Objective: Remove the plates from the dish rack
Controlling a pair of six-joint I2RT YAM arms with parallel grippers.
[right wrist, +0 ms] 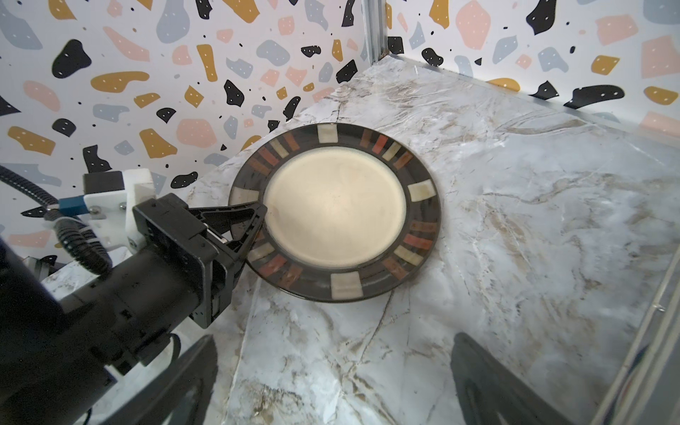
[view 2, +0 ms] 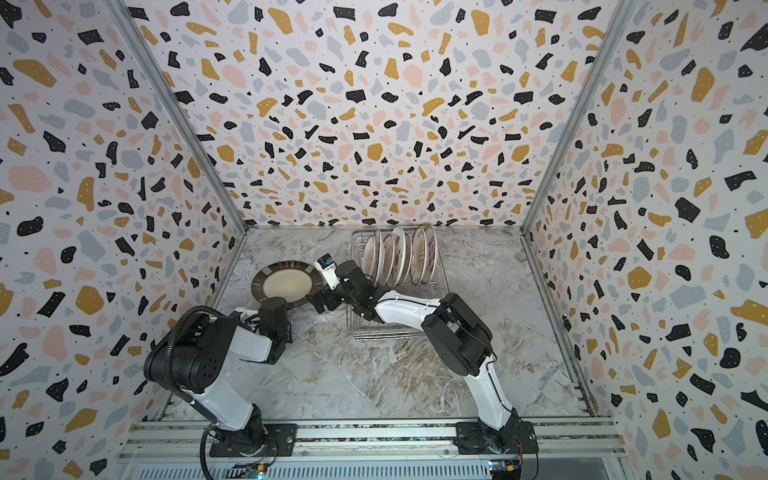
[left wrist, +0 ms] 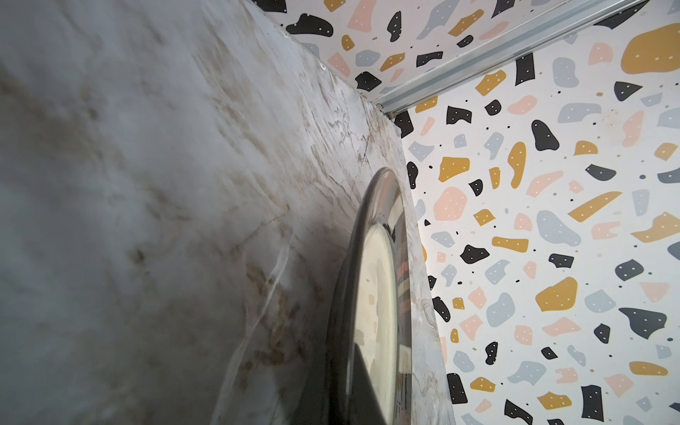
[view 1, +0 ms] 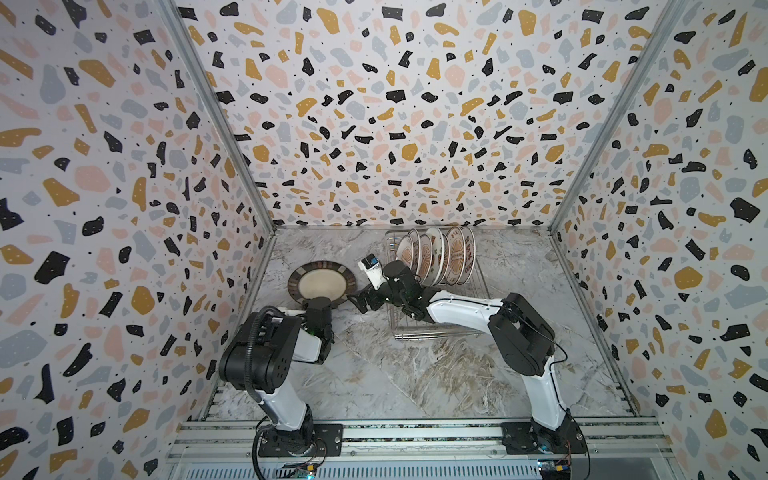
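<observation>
Left hand (right wrist: 259,217) is pinching the plate (view 1: 322,283) at its six o'clock rim; right hand (view 1: 359,302) is hanging open at its four o'clock.

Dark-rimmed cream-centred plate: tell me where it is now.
In a top view the dark-rimmed plate lies on the table near the left wall, left of the dish rack, its rim pinched by the left gripper.

A dark-rimmed plate (view 1: 322,284) lies flat beside the dish rack (view 1: 436,332) of upright plates (view 1: 455,255).
</observation>
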